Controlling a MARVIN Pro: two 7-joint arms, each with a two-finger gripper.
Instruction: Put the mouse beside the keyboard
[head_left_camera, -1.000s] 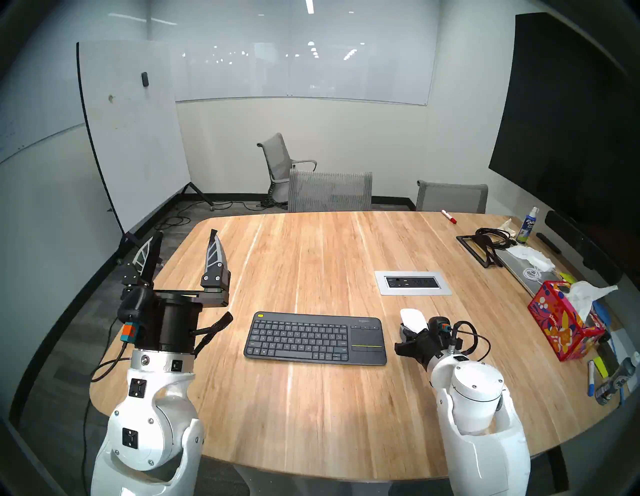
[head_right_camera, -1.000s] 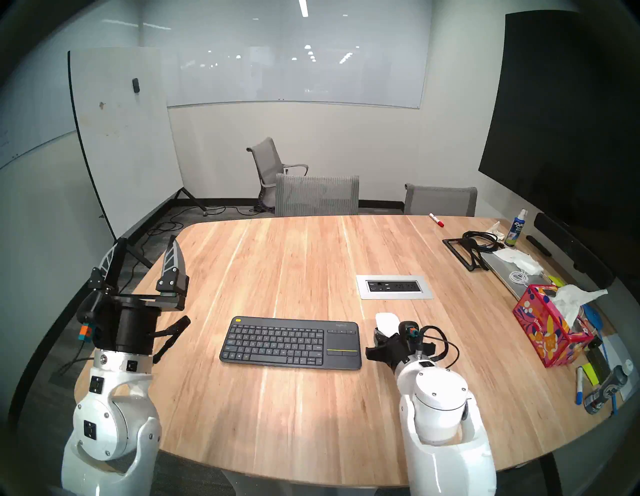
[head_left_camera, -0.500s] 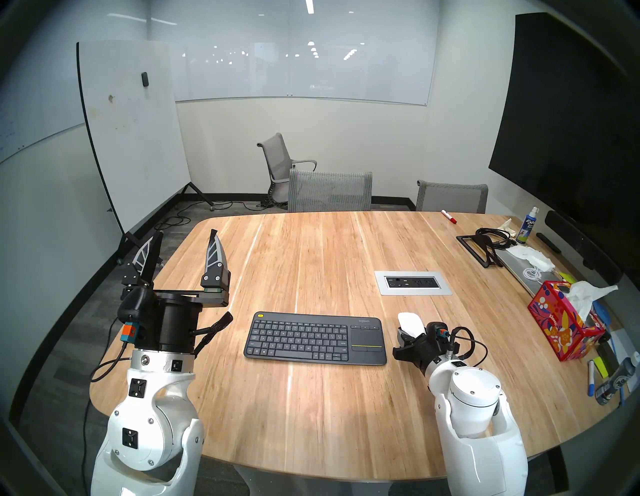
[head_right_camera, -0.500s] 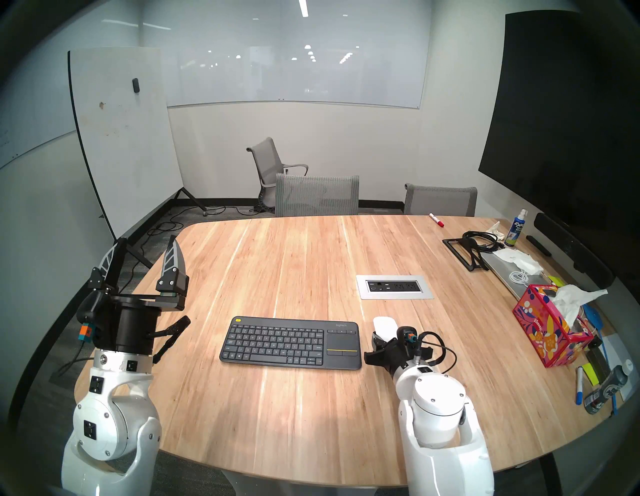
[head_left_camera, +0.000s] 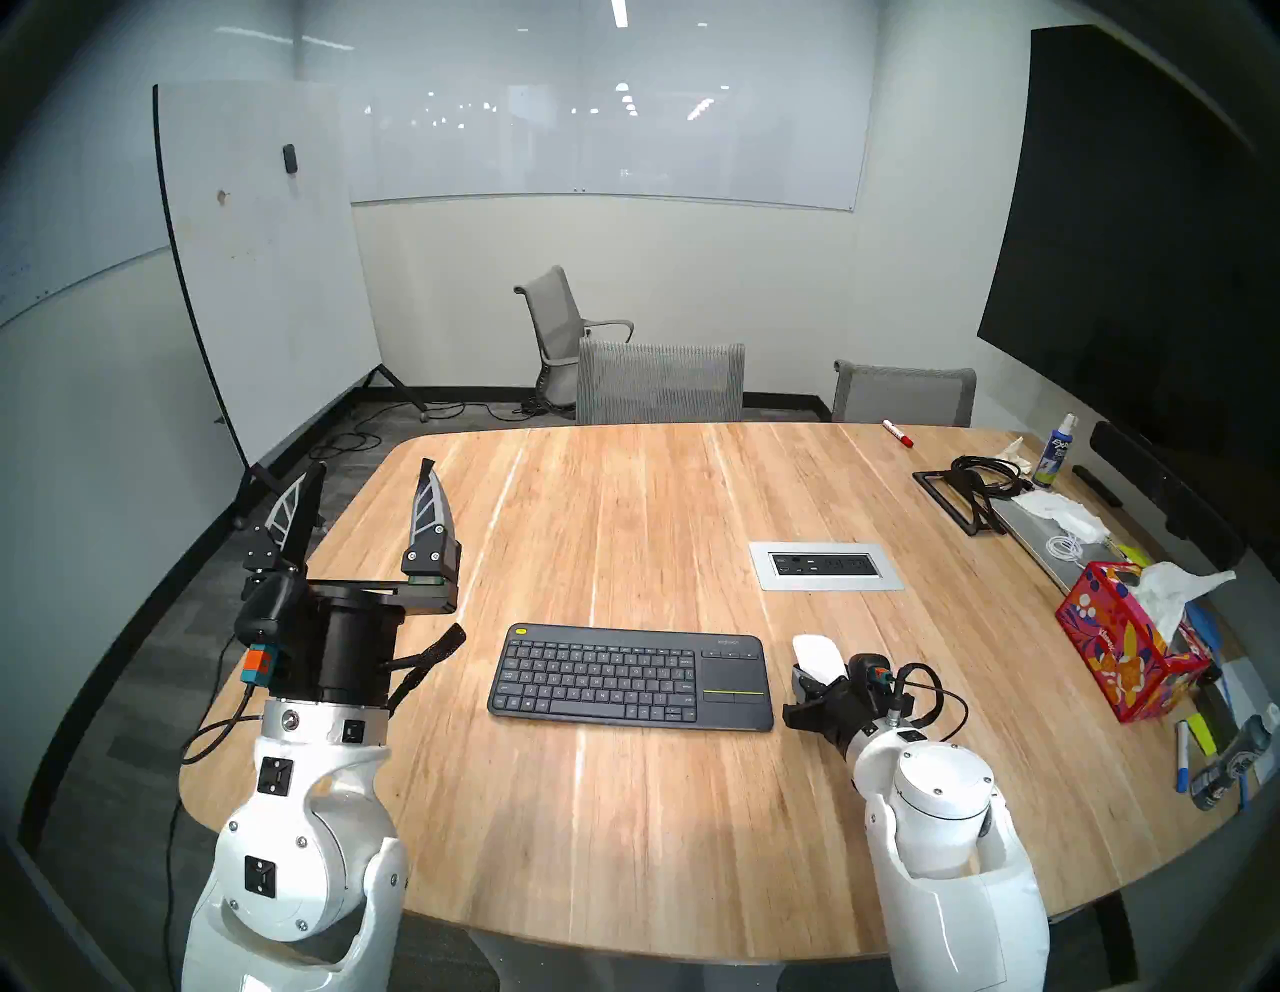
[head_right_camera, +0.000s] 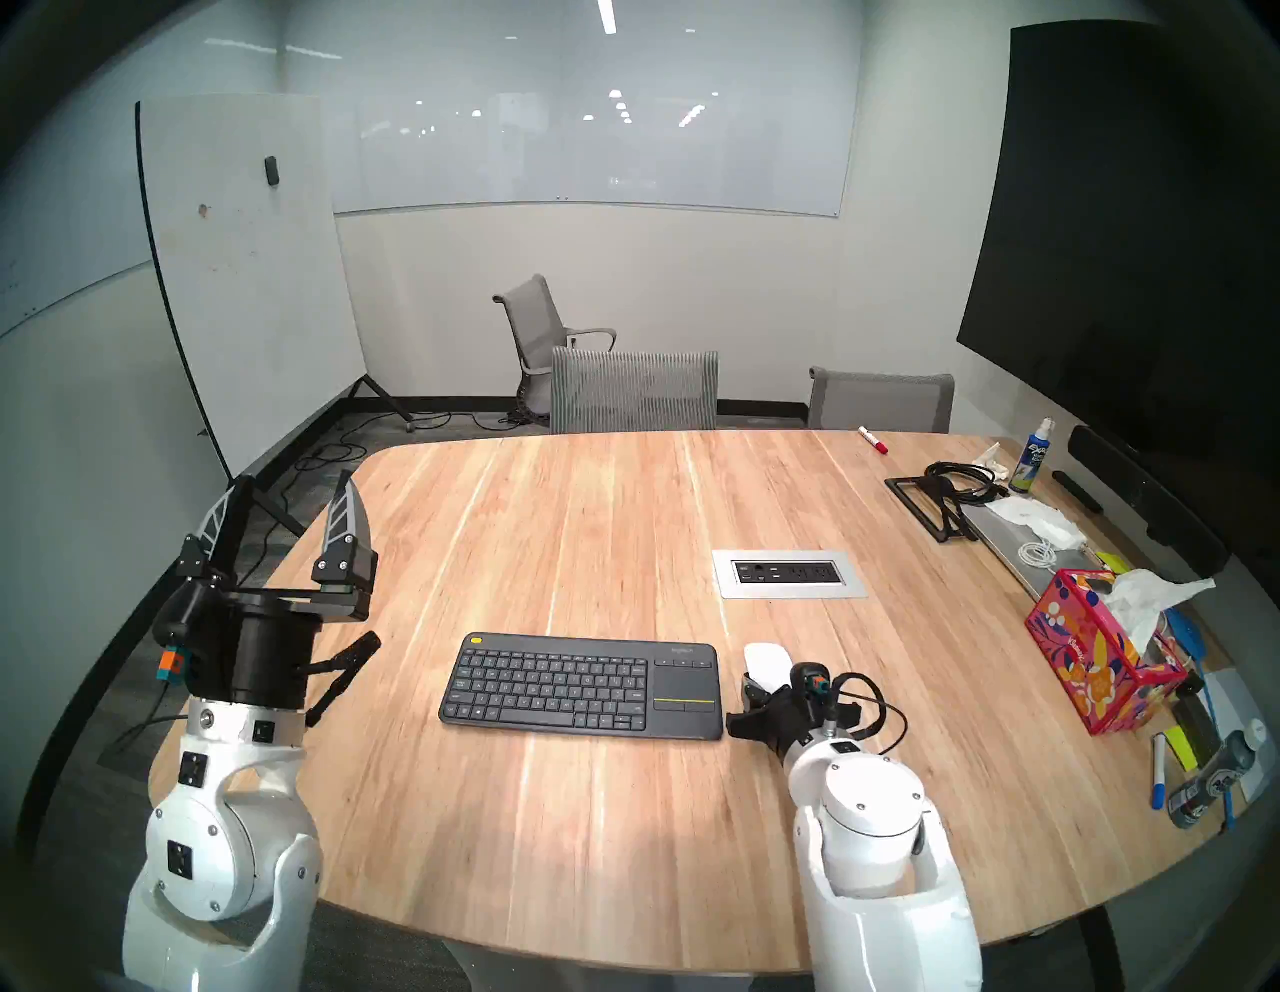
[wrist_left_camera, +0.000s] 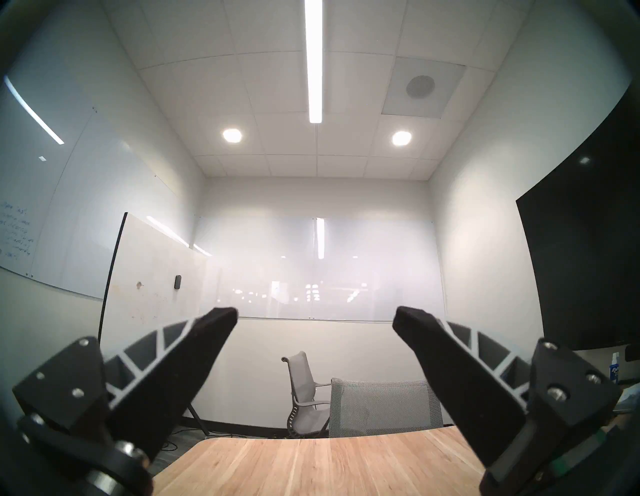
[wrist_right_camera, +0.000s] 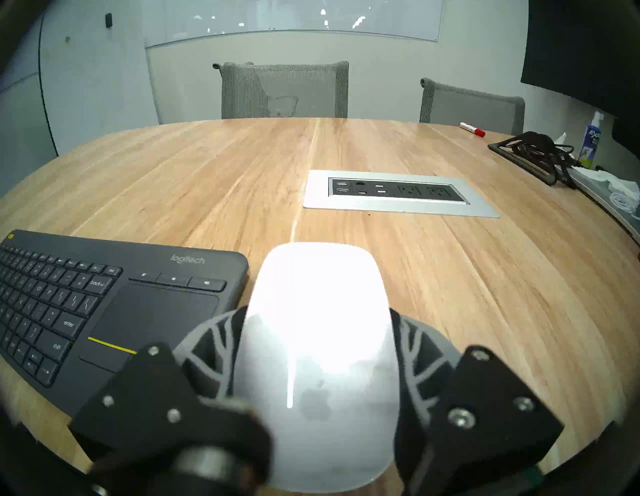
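Observation:
The white mouse (head_left_camera: 817, 654) (head_right_camera: 767, 661) (wrist_right_camera: 318, 346) sits between the fingers of my right gripper (head_left_camera: 812, 675) (wrist_right_camera: 317, 332), which is shut on its sides. It is low over the wooden table (head_left_camera: 658, 499), just right of the touchpad end of the dark grey Logitech keyboard (head_left_camera: 630, 675) (head_right_camera: 580, 686) (wrist_right_camera: 104, 304). Whether the mouse touches the table I cannot tell. My left gripper (head_left_camera: 370, 478) (wrist_left_camera: 315, 311) is open and empty, raised over the table's left edge, pointing up and away.
A silver power-outlet panel (head_left_camera: 825, 566) (wrist_right_camera: 398, 194) is set in the table beyond the mouse. A colourful tissue box (head_left_camera: 1125, 651), markers, a spray bottle (head_left_camera: 1054, 450), cables and a laptop stand lie along the right side. Grey chairs (head_left_camera: 661, 381) stand at the far edge.
My right gripper has moved the mouse toward me and slightly left, closer to the keyboard's touchpad end. The left arm has not moved.

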